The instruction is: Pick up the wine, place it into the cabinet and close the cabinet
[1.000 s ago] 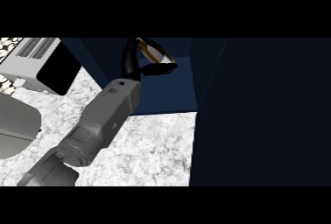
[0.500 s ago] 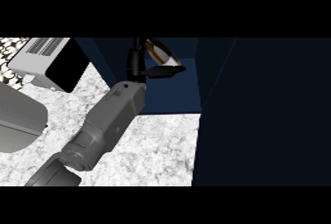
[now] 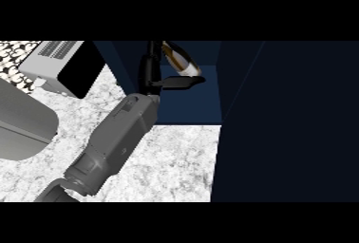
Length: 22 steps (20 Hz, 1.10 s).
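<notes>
Glass, so we are treating the wine (image 3: 180, 60) as heavy, slick and breakable; our left hand (image 3: 152, 76) is open, letting go of it, upper centre, inside the cabinet (image 3: 189, 102).

1. Our left forearm (image 3: 116, 142) enters from the lower left edge and slants up toward the right, stretched out nearly straight.
2. Our left hand (image 3: 150, 71) rises straight up from the wrist.
3. Its thumb juts sideways to the right, lying below the wine (image 3: 181, 61), which the hand is letting go of.
</notes>
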Motion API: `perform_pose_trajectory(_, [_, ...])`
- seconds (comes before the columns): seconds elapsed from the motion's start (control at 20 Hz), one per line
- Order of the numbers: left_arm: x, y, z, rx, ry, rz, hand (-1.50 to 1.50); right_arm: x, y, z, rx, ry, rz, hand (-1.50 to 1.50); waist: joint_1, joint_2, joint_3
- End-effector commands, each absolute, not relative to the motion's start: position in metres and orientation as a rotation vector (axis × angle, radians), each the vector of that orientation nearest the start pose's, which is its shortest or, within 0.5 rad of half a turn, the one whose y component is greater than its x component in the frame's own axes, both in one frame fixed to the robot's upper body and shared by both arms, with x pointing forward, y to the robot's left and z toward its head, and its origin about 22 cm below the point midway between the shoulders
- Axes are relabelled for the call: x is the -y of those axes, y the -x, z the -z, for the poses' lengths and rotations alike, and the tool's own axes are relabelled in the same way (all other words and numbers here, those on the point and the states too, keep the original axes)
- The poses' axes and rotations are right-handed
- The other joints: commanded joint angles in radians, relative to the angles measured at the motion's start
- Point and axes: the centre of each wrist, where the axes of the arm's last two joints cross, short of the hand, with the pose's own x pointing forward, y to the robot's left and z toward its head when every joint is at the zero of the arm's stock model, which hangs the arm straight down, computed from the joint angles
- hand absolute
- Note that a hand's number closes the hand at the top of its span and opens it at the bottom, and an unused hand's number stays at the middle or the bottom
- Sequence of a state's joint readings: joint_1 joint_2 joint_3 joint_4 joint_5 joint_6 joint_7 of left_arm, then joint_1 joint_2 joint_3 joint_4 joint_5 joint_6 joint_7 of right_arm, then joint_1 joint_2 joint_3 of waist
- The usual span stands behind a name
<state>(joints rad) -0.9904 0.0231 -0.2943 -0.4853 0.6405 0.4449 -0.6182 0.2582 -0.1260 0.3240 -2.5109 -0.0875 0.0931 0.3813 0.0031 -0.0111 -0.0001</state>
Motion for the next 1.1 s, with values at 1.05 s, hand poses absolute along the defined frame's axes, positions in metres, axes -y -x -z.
perform_pose_trajectory(1.05, [-0.107, -0.242, -0.043, 1.877, 0.249, -0.195, -1.50, 0.207, -0.089, -0.193, 1.912, -0.339, -0.303, -1.50, 0.001, 0.004, 0.000])
